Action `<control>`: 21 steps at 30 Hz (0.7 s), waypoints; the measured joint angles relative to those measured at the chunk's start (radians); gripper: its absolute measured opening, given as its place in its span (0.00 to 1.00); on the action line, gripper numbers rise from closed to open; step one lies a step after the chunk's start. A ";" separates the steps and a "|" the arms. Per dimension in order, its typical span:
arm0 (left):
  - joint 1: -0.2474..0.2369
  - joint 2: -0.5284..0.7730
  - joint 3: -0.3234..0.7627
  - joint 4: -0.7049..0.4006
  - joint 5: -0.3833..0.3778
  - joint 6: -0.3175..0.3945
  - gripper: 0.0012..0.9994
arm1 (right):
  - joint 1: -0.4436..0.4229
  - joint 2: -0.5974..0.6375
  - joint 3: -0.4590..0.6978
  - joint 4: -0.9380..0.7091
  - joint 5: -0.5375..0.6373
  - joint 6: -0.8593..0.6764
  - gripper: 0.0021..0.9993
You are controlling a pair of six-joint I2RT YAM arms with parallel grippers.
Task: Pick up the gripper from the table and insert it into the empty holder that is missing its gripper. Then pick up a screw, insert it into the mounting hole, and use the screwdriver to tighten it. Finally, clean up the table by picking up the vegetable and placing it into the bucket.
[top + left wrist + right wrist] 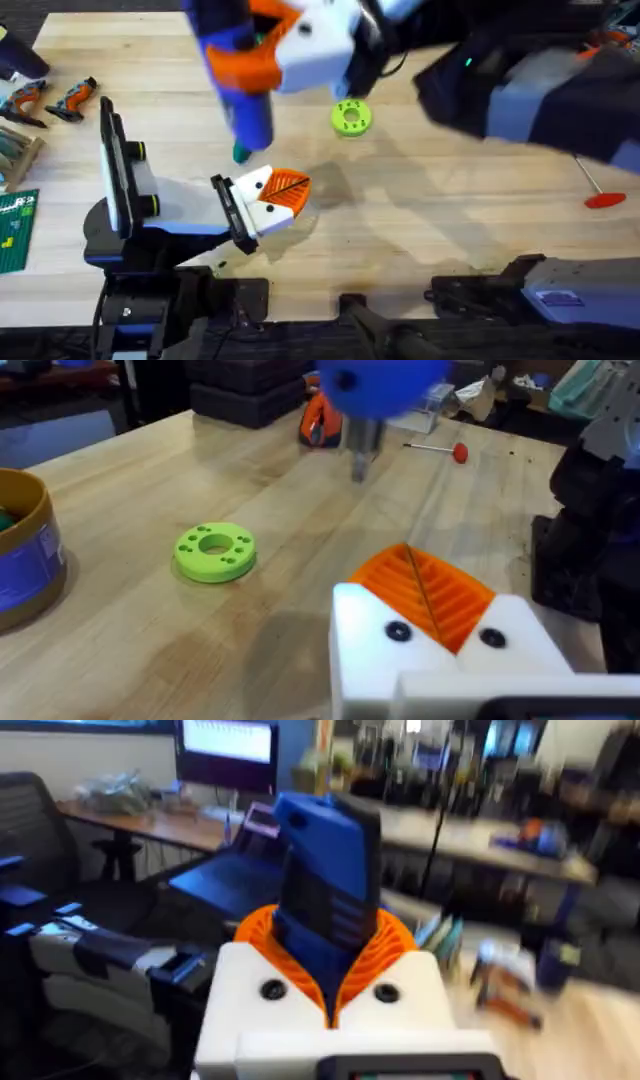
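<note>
The right gripper (330, 982) clamps the blue screwdriver (240, 70) above the counter (420, 230), tip pointing down, probably to put it down. The left gripper (268, 203) below it has its pads pressed together, holding nothing.

Right tool (285, 45) raised high and clamped; left tool (272, 200) low, pads together

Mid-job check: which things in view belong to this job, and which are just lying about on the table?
Job:
- stubby blue powered screwdriver, gripped in the right end effector
- round blue bucket with tan rim

Lying about:
- lime-green round plastic disc
- thin red-handled screwdriver
- small orange-and-black tools
</note>
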 joint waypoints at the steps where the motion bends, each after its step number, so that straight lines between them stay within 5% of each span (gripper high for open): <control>1: 0.000 0.000 0.000 0.000 0.000 0.000 0.01 | -0.023 0.000 0.032 -0.084 -0.019 -0.011 0.03; 10: 0.000 0.000 0.000 0.000 0.000 0.000 0.01 | -0.260 0.000 0.289 -0.928 0.001 -0.224 0.03; 17: 0.000 0.000 0.000 0.000 0.000 0.000 0.01 | -0.410 0.000 0.446 -1.618 0.350 -0.534 0.03; 21: 0.000 0.000 0.000 0.000 0.000 0.000 0.01 | -0.458 0.000 0.517 -1.839 0.600 -0.687 0.03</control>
